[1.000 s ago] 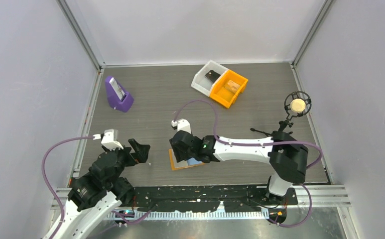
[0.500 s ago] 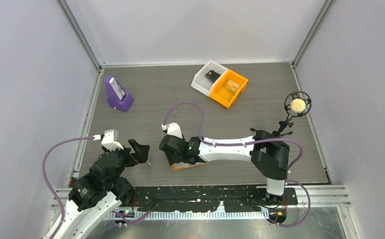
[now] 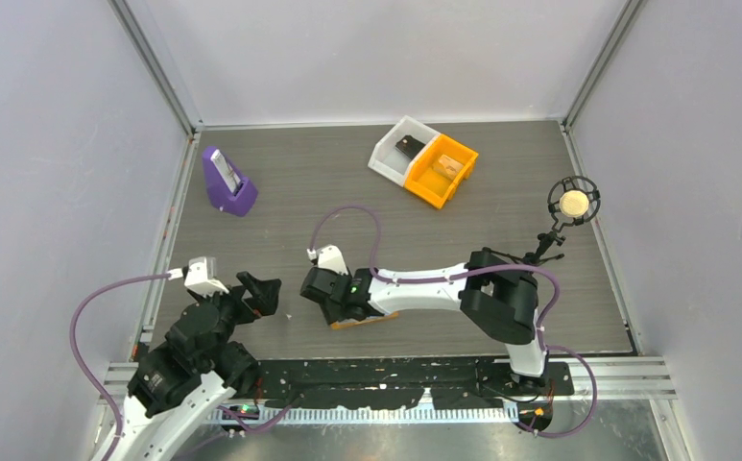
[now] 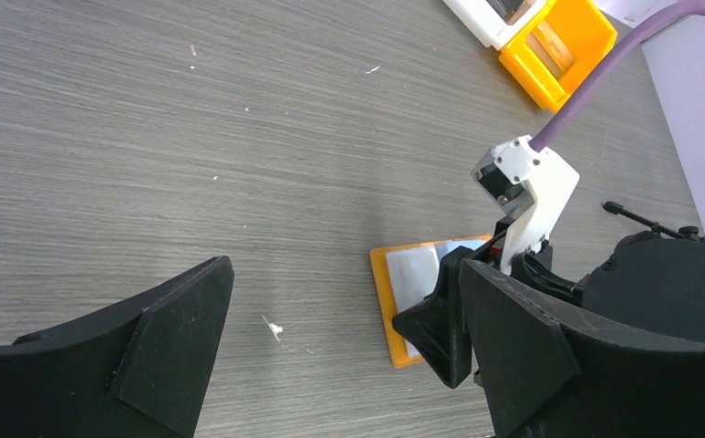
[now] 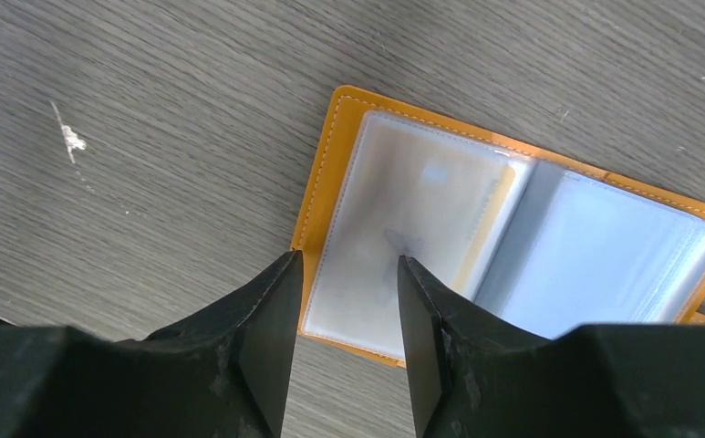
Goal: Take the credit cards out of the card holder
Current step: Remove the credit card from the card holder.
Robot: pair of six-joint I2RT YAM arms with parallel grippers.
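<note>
Card holder (image 5: 421, 228) lies open like a book on the table (image 4: 239, 137), toward the near edge and a little left of centre, with its clear sleeves up and orange border showing. Right gripper (image 5: 348, 274) stands over its left edge, fingers part-spread with a narrow gap between them; contact with the sleeve cannot be told. Left gripper (image 4: 344, 274) hangs just left of the holder, fingers spread wide and holding nothing.

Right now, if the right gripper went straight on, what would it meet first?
Probably the open card holder: the right gripper points down at one page's outer edge; the gap is unclear.
</note>
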